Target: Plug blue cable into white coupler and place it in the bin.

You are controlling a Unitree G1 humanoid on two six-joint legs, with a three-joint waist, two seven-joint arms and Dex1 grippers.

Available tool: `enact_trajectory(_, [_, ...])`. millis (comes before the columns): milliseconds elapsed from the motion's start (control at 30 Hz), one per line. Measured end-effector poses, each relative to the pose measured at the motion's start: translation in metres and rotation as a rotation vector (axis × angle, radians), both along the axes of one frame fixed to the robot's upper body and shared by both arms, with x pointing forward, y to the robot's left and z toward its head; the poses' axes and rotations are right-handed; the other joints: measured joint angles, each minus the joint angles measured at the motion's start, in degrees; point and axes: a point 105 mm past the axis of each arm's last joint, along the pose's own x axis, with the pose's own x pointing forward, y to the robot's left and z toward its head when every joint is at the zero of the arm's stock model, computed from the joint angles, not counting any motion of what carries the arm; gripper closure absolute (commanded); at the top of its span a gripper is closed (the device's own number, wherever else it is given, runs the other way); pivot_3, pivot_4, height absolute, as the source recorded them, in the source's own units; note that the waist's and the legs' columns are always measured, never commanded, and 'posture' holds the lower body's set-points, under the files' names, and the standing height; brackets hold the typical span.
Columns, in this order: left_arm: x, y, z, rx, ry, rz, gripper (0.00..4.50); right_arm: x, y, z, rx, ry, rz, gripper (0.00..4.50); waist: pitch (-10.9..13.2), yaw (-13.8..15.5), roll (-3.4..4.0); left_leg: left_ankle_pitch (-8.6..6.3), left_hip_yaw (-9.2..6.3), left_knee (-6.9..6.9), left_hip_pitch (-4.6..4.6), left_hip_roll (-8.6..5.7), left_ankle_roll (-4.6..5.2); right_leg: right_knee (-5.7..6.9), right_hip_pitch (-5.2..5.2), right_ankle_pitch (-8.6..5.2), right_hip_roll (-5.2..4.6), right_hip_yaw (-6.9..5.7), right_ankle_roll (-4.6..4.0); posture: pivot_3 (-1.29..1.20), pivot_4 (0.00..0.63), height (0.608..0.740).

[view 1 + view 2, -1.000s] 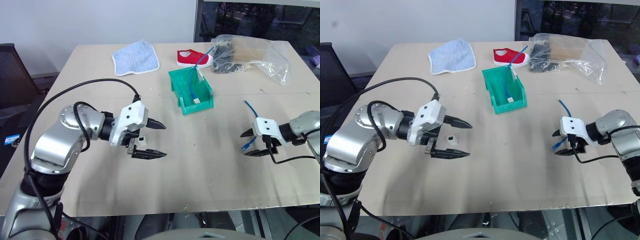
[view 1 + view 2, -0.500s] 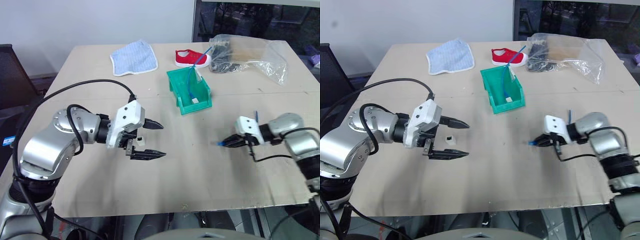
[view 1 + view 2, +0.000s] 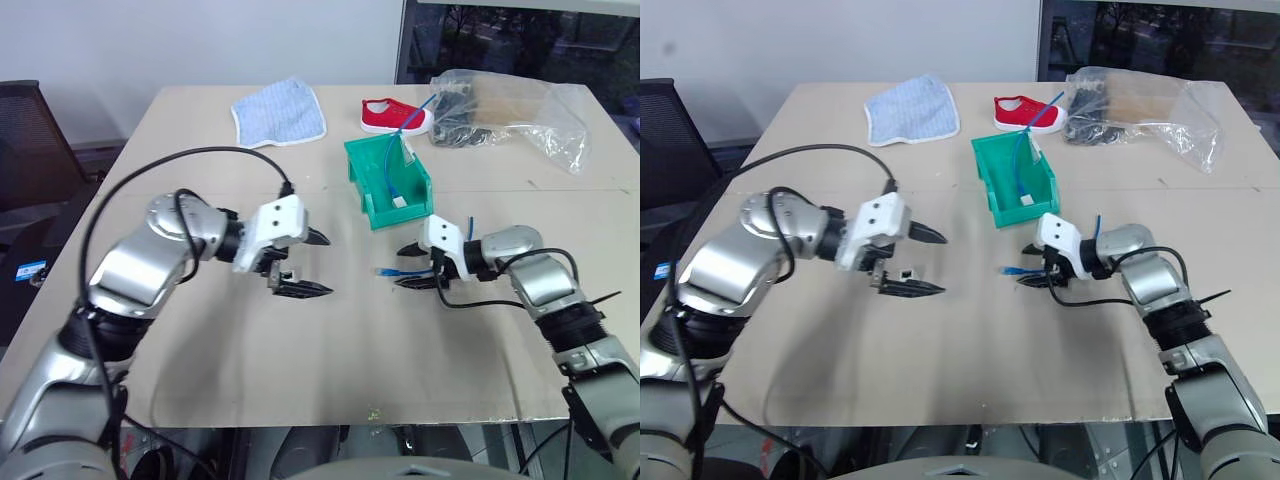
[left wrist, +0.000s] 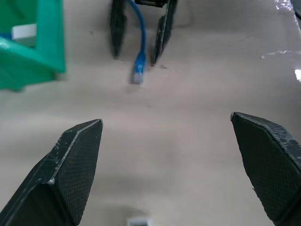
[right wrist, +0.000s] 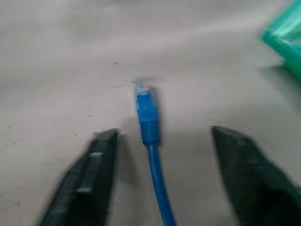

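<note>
We find the blue cable (image 5: 148, 110) with its plug lying on the bench (image 3: 330, 350), between the spread jaws of the right gripper (image 3: 410, 268), neither jaw touching it. The white coupler (image 3: 907, 272) sits on the bench below the wide-open jaws of the left gripper (image 3: 933, 263), unheld. The bin (image 3: 372, 178) stands just beyond the right jaws, holding another cable with a white piece.

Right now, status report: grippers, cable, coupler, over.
Left gripper open above small white coupler. Right gripper open, thin blue cable lying loose between its fingers. Teal plastic bin beyond; path clear.
</note>
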Motion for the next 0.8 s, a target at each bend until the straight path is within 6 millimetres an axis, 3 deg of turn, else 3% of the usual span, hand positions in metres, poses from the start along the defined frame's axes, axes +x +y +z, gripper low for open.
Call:
enact_trajectory(67, [0.005,-0.011,-0.005,0.017,-0.012,-0.033,0.0,-0.006,-0.014,0.011,0.091,-0.019,-0.086,0.06,0.0,0.2,0.0,0.0,-0.02,-0.01,0.0,0.02,0.0,0.01,-0.01,0.0,-0.09,-0.01,0.0,0.0,0.15,0.74])
enact_trajectory(100, [0.008,-0.019,-0.007,0.019,-0.014,-0.056,0.0,-0.018,-0.025,0.016,0.15,-0.029,-0.129,0.06,-0.01,0.45,0.02,0.0,-0.08,-0.02,-0.02,0.03,0.0,0.01,-0.01,-0.01,-0.1,-0.06,0.01,0.0,0.15,0.74])
enact_trajectory(267, [0.016,-0.036,-0.026,0.059,-0.004,-0.101,0.0,-0.063,-0.044,0.01,0.329,0.002,-0.269,0.06,-0.01,-0.1,0.02,0.0,0.08,0.01,0.03,0.08,0.0,0.07,-0.02,0.0,-0.09,0.12,0.01,0.0,0.15,0.74])
enact_trajectory(333, [0.028,-0.043,-0.035,0.085,-0.019,-0.092,0.0,-0.083,-0.056,0.011,0.448,-0.01,-0.338,0.06,-0.02,-0.11,0.02,-0.01,0.09,0.04,0.09,0.08,0.02,0.09,0.04,0.05,-0.06,0.14,0.07,0.0,0.15,0.74])
enact_trajectory(533, [0.047,-0.049,-0.055,0.117,-0.04,-0.066,0.0,-0.106,-0.064,0.004,0.496,-0.008,-0.384,0.06,-0.03,-0.83,0.03,-0.12,0.12,0.15,0.23,0.07,0.27,0.08,0.17,0.25,0.02,0.2,0.16,0.0,0.15,0.74])
enact_trajectory(800, [0.05,-0.055,-0.065,0.112,-0.019,-0.078,0.0,-0.114,-0.061,0.0,0.485,-0.044,-0.367,0.06,-0.03,-1.15,0.02,0.0,0.08,0.1,0.16,0.07,0.05,0.01,0.13,0.24,0.03,0.17,0.16,0.0,0.15,0.74])
